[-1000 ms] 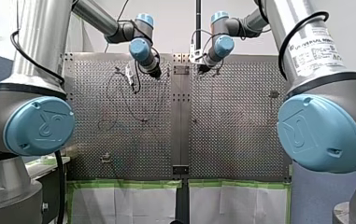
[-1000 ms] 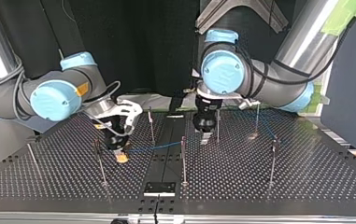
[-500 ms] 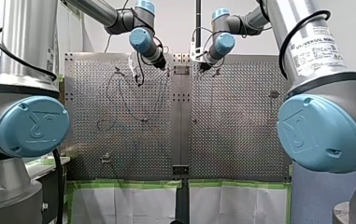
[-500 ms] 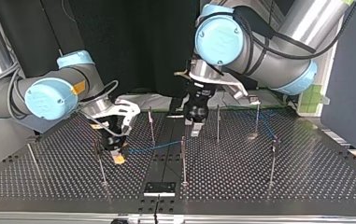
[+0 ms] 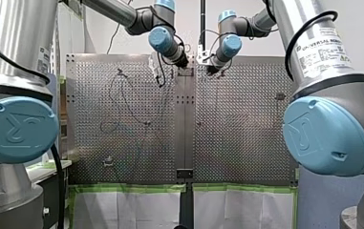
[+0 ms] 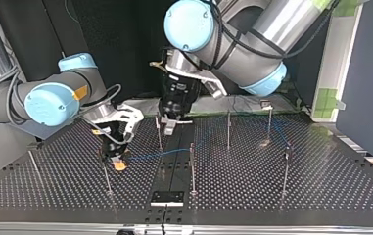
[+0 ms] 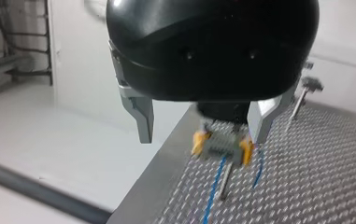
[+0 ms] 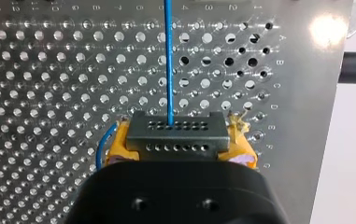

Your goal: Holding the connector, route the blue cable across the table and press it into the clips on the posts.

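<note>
In the right wrist view my right gripper (image 8: pixel 178 145) is shut on a dark grey connector (image 8: pixel 175 133), held between yellow pads (image 8: pixel 119 145). The blue cable (image 8: pixel 168 60) leaves the connector straight ahead over the perforated table. In the top view this gripper (image 6: pixel 117 159) hangs low by a post (image 6: pixel 105 174) at the left. The cable (image 6: pixel 150 155) runs from it towards the middle post (image 6: pixel 192 166). My left gripper (image 7: pixel 202 137) is open with nothing between its metal fingers. It hovers over the centre seam (image 6: pixel 170 126), and its view looks down on the held connector (image 7: pixel 220 147).
More thin posts (image 6: pixel 228 129) (image 6: pixel 286 171) stand on the top view's right half, with cable draped near the far ones (image 6: pixel 269 122). A black plate (image 6: pixel 167 197) sits at the near edge. In the front view dark wire loops (image 5: pixel 122 105) lie on the left panel.
My left arm has risen and swung towards the top view's left, from beside the right-hand posts to over the centre seam. My right gripper has edged slightly left with the connector.
</note>
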Controlling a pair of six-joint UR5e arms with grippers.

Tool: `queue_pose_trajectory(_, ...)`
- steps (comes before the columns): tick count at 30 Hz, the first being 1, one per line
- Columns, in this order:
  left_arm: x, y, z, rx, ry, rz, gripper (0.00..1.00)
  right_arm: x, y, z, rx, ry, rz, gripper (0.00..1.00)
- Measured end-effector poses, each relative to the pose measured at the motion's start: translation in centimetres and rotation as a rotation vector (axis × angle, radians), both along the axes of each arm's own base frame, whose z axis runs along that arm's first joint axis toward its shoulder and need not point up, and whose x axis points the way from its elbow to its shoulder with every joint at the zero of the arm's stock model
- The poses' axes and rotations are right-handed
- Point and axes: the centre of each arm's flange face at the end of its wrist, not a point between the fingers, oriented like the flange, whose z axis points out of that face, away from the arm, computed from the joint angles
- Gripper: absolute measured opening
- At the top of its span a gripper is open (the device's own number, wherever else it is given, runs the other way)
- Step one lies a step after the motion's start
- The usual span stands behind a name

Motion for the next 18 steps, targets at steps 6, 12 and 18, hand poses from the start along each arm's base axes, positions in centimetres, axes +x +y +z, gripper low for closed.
queue_pose_trajectory(6,0.8,-2.0,-0.8,0.014,0.008,0.000,1.00,-0.1,0.0,0.0,0.000,0.000,-0.001,0.00)
queue_pose_trajectory(12,2.4,-2.8,-1.3,0.026,0.018,0.035,1.00,-0.1,0.0,0.0,-0.001,0.001,-0.001,0.00)
queue_pose_trajectory(18,4.7,-3.3,-2.0,0.040,0.022,0.078,1.00,-0.1,0.0,0.0,-0.001,0.002,-0.001,0.00)
